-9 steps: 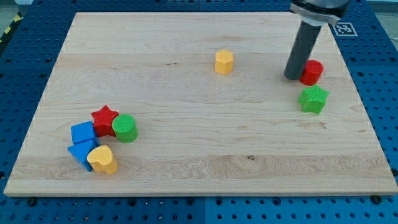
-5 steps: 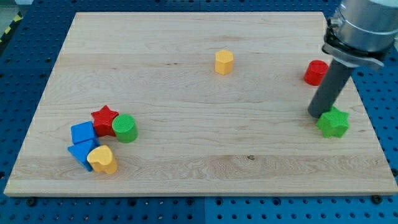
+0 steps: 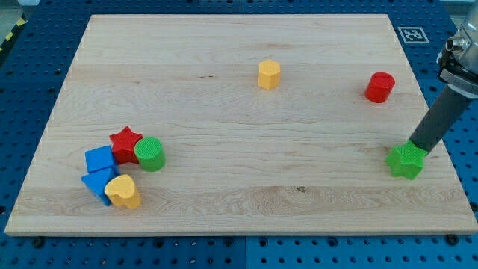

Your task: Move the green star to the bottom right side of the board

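a: item one, green star (image 3: pixel 406 161). location?

b: lay on the wooden board (image 3: pixel 239 202), near its right edge, in the lower right part, well apart from every other block.

a: item two, my tip (image 3: pixel 418 146). position relative to the star?

b: stood at the star's upper right shoulder, touching or just beside it; exact contact could not be told. the star lay toward the view's bottom and slightly left of my tip. the star has no long axis worth noting.

a: hold on anything?

b: none. a plain rod, nothing to open or close, nothing grasped; it could only push.

a: judgement on the coming move?

b: the star seemed nearly placed. any further push from that side would likely send it down and leftward, so little more seemed called for. the right edge was close; a slip that way could risk the star leaving the board.

a: remaining stock?

b: red cylinder (image 3: pixel 380 87) above the star, apart. yellow hexagonal block (image 3: pixel 269 75) top centre. cluster at lower left: red star (image 3: pixel 125 143), green cylinder (image 3: pixel 150 154), blue cube (image 3: pixel 98 160), blue triangular block (image 3: pixel 97 184), yellow heart (image 3: pixel 123 192), all touching or nearly so.

a: surroundings?

b: pale wood grain, flat; blue perforated table (image 3: pixel 30 82) around it.
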Robot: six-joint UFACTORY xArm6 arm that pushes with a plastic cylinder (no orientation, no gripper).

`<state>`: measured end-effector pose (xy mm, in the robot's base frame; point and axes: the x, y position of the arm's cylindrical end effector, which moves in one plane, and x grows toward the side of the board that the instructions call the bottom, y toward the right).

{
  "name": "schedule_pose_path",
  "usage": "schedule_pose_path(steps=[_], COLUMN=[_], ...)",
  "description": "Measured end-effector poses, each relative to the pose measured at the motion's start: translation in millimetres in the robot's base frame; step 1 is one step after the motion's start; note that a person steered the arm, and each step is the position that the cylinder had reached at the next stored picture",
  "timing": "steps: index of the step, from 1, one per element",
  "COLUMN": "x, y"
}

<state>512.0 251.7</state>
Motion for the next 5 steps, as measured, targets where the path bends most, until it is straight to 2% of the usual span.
schedule_pose_path(steps=[3, 5], x=[-7, 24], y=[-15, -26])
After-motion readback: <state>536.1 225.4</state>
